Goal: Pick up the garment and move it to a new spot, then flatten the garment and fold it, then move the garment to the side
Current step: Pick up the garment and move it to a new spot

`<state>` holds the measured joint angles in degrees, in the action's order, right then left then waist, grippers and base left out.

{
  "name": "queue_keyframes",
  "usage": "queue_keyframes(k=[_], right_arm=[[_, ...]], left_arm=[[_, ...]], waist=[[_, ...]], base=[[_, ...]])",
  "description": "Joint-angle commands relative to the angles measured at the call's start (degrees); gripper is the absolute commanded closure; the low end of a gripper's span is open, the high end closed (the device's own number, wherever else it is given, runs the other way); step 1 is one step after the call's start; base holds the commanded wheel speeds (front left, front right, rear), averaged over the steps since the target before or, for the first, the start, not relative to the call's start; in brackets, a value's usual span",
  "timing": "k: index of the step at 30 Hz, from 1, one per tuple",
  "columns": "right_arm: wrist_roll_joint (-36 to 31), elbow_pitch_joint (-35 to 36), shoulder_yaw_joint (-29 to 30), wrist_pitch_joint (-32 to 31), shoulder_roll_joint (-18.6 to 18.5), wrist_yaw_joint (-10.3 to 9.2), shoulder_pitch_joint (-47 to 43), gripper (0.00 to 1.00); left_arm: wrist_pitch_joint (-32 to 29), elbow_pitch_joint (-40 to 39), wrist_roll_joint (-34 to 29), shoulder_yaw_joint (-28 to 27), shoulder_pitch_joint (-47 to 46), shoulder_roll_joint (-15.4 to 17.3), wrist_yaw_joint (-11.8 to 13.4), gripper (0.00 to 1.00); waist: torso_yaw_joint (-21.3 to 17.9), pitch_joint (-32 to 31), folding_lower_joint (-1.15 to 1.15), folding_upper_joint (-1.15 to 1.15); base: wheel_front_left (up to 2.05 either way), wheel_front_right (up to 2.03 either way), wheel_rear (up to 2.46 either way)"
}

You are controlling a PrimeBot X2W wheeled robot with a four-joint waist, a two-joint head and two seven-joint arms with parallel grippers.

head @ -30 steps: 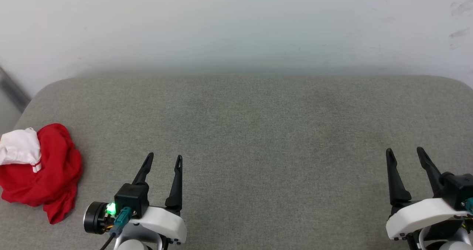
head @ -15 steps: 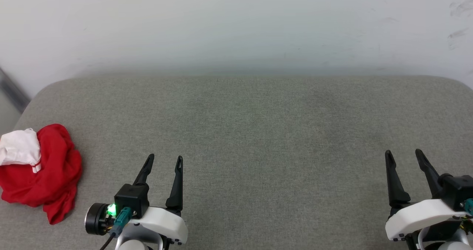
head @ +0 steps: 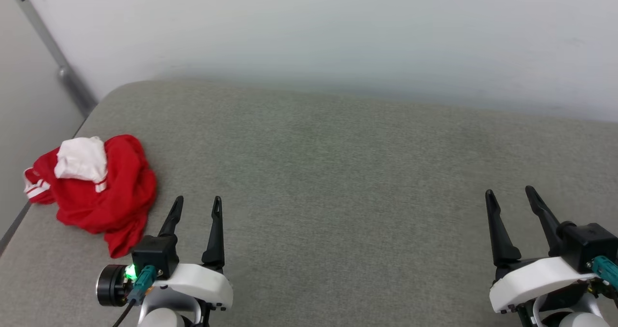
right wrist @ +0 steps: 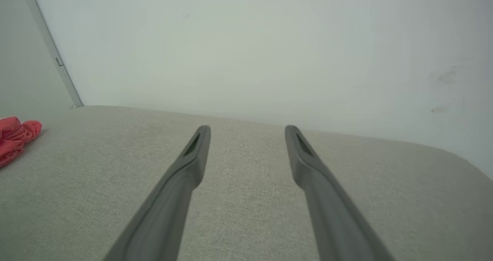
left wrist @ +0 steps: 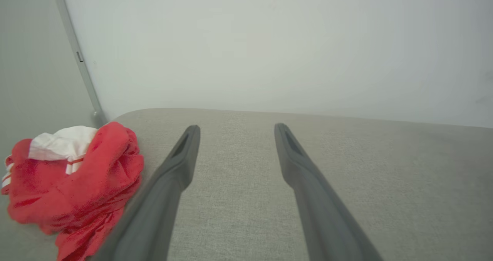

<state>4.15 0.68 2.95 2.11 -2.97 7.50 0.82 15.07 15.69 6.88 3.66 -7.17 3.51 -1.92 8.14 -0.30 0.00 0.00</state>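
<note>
Left gripper (head: 198, 200) hung over the near left part of the grey padded surface (head: 338, 172), its two dark fingers spread wide with nothing between them, tips pointing toward the far edge. Right gripper (head: 509, 191) stood the same way, wide apart and empty, close to the surface's right edge and well apart from the other.

The garment (head: 104, 191) lay in a crumpled heap against the left edge of the surface, just to the left of the left gripper. Red cloth made up most of the heap, with a bunched white patch on top (too rumpled to tell which part of the shirt it was). A white-and-red striped trim poked out on the heap's left side, right at the edge. In the left wrist view the heap's lowest red fold sat close beside the left finger; whether the two touched could not be told.

A pale wall (head: 314, 27) rose behind the far edge, and a grey metal strip (head: 63, 71) ran down it toward the far left corner.
</note>
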Motion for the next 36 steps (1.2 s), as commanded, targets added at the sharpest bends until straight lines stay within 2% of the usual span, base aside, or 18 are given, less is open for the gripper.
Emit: queue_keyframes(k=[1, 12, 19, 26, 36], right_arm=[[0.2, 0.4, -0.2, 0.0, 0.1, -0.02, -0.3, 0.0], [0.0, 2.7, -3.0, -0.6, 0.1, -0.02, -0.6, 0.0], [0.2, 3.1, -4.1, -0.7, 0.1, -0.03, -0.3, 0.0], [0.3, 3.5, -4.5, -0.8, 0.1, -0.03, 0.0, 0.0], [0.5, 4.0, -4.7, -1.3, 0.1, -0.03, 0.3, 0.0]], left_arm=[[0.2, 0.0, 0.2, -0.3, -0.1, 0.3, 0.3, 0.0], [0.2, -0.7, -0.1, -2.5, 0.4, 1.0, 0.3, 0.0], [0.2, -1.3, 0.1, -3.4, 1.0, 0.9, 0.2, 0.0], [0.2, -1.4, 0.1, -4.1, 1.3, 1.0, 0.0, 0.0], [0.2, -0.7, 1.0, -5.6, -0.7, 0.6, 0.8, 0.0]], waist=[[2.6, 0.2, 0.0, 0.0], [14.3, 0.5, 0.0, 0.0], [19.3, 0.5, 0.0, 0.0], [21.5, 0.6, 0.0, 0.0], [21.2, 1.3, 0.0, 0.0]], base=[[0.0, 0.0, 0.0], [0.0, 0.0, 0.0], [0.0, 0.0, 0.0], [0.0, 0.0, 0.0], [0.0, 0.0, 0.0]])
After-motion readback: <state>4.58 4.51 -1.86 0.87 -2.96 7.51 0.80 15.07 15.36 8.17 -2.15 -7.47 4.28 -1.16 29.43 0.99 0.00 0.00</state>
